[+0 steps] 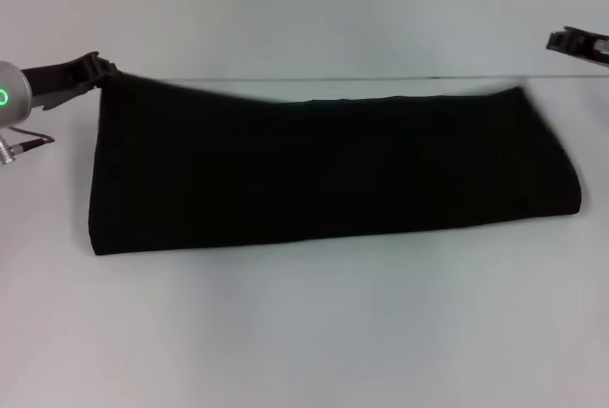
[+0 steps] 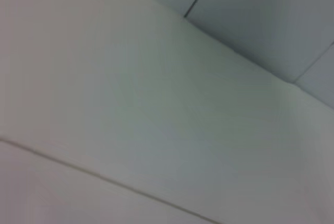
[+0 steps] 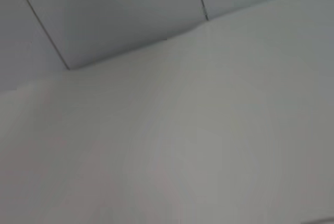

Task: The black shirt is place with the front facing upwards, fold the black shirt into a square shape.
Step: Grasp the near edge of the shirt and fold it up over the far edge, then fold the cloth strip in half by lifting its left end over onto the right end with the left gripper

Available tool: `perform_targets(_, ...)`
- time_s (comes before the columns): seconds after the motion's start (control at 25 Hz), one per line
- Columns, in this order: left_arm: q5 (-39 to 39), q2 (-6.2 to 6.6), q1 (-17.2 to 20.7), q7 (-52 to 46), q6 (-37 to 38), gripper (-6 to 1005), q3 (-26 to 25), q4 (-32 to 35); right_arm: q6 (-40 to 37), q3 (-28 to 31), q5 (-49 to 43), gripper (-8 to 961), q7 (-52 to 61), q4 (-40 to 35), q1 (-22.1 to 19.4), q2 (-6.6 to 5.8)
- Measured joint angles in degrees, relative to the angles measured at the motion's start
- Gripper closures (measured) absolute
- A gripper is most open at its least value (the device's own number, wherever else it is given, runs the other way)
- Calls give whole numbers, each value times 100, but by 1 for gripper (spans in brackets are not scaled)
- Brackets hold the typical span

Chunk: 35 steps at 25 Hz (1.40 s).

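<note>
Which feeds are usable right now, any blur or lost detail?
Head view: the black shirt reads as a flat dark mass with no fold lines or lettering visible, though its edges stay clear against the pale table. Left wrist view and right wrist view: soft, pale surfaces with thin dark seams.

White tabletop [image 1: 304,332] against pale panelled wall [image 1: 304,9], soft even light.

The tabletop [image 1: 304,332] is white and smooth. A thin dark line [image 1: 285,79] runs along its far edge, and a pale wall [image 1: 304,9] stands behind it. The wrist views show pale flat panels [image 2: 130,104] with thin dark seams [image 3: 39,23].
</note>
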Motion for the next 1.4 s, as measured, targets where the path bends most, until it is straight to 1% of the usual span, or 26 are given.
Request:
perform_targets(0.12, -31, 41, 42, -68, -55, 830, -32, -45, 13, -14, -141, 884, 124, 139, -7, -264)
perform_targets(0.16, -53, 38, 105, -90, -14, 828, -52, 25, -25, -8, -149, 879, 144, 79, -49, -317)
perform_targets(0.24, -90, -17, 306, -175, 199, 825, -78, 331, -395, 26, -143, 650, 320, -278, -264, -440)
perform_targets(0.28, -139, -107, 589, -266, 652, 823, -89, 815, -668, 50, -126, 610, 447, -494, -392, -473)
perform_targets(0.32, -139, -107, 589, -266, 652, 821, -89, 815, -1042, 97, -109, 570, 641, -801, -600, -505)
perform_targets(0.36, -178, -142, 714, -282, 852, 820, -111, 1013, -1387, 142, -80, 530, 773, -1050, -759, -498)
perform_targets(0.4, -284, -159, 843, -277, 1120, 818, -145, 1162, -1787, 223, 25, 491, 857, -1309, -973, -465)
perform_targets(0.44, -457, -165, 1008, -228, 1476, 773, -207, 1302, -2112, 286, 120, 451, 881, -1484, -1133, -412)
perform_targets(0.48, -666, -167, 1149, -136, 1876, 728, -258, 1352, -2474, 346, 362, 411, 794, -1655, -1346, -332)
perform_targets(0.56, -1030, -131, 1408, 12, 2670, 638, -371, 1337, -3020, 444, 858, 325, 470, -1815, -1736, -169)
perform_targets(0.6, -1144, -103, 1505, 41, 3031, 593, -436, 1276, -3344, 522, 1213, 282, 176, -1822, -1953, -74)
perform_targets(0.64, -1226, -74, 1635, 48, 3463, 515, -545, 1184, -3619, 594, 1498, 239, -79, -1784, -2125, 7)
perform_targets(0.68, -1249, -69, 1711, 34, 3681, 436, -609, 1128, -3806, 654, 1739, 196, -283, -1720, -2250, 67)
perform_targets(0.72, -1256, -73, 1804, -24, 3917, 358, -689, 1081, -3988, 725, 1955, 180, -486, -1622, -2383, 131)
perform_targets(0.8, -1252, -105, 1972, -203, 4202, 266, -805, 979, -4252, 840, 2262, 149, -759, -1430, -2559, 221)
perform_targets(0.92, -1224, -133, 2135, -424, 4281, 128, -894, 754, -4492, 1017, 2458, 102, -1100, -1126, -2648, 302)
perform_targets(0.96, -1224, -133, 2135, -424, 4281, 113, -894, 754, -4526, 1080, 2484, 86, -1213, -1020, -2645, 321)
perform_targets(1.04, -1189, -166, 2289, -724, 3982, 82, -991, 364, -4522, 1133, 2487, 54, -1324, -916, -2606, 327)
perform_targets(1.12, -1189, -191, 2306, -765, 3836, 51, -1000, 279, -4513, 1147, 2476, 23, -1396, -830, -2543, 312)
perform_targets(1.2, -1251, -266, 2302, -721, 3671, 51, -1011, 207, -4501, 1139, 2470, 23, -1454, -762, -2491, 298)
perform_targets(1.28, -1326, -358, 2259, -642, 3551, 51, -1017, 182, -4475, 1140, 2470, 23, -1523, -740, -2465, 311)
perform_targets(1.4, -1328, -464, 2090, -594, 3271, 51, -979, 171, -4425, 1117, 2469, 23, -1560, -693, -2423, 324)
